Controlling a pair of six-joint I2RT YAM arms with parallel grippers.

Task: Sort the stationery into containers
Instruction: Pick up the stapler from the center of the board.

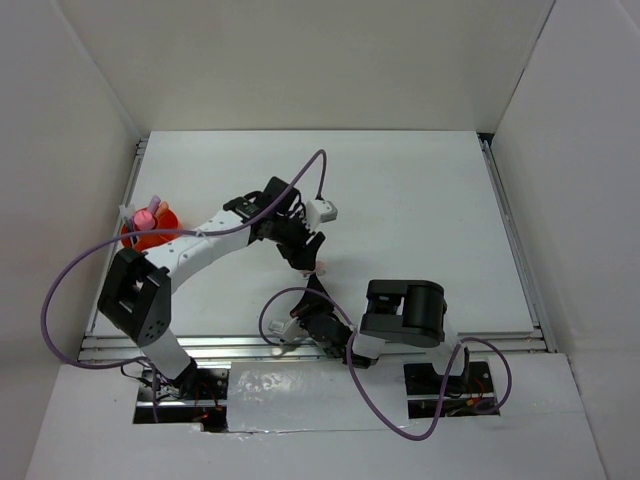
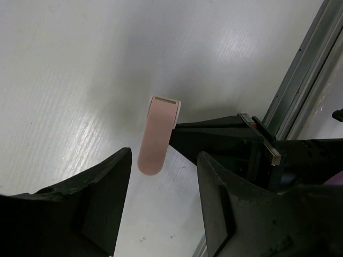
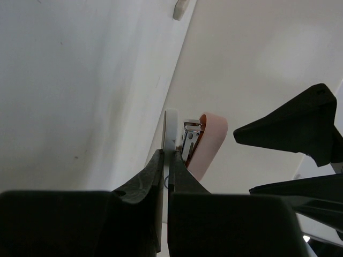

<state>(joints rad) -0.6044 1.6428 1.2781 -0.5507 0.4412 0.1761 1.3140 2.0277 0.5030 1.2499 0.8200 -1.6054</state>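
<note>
The orange-red tub (image 1: 163,220) sits half hidden behind the left arm (image 1: 215,238). Beside that arm's wrist, the pink stapler (image 3: 210,140) is too small to make out from above. The right gripper (image 3: 167,156) covers its rear end.

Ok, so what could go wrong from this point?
The right gripper pinches the pink stapler only by its thin white base, so it could twist or slip out. The open left gripper straddles the stapler close to the right gripper; a small misalignment might bump them together. The orange tub sits far left, a long carry.
</note>
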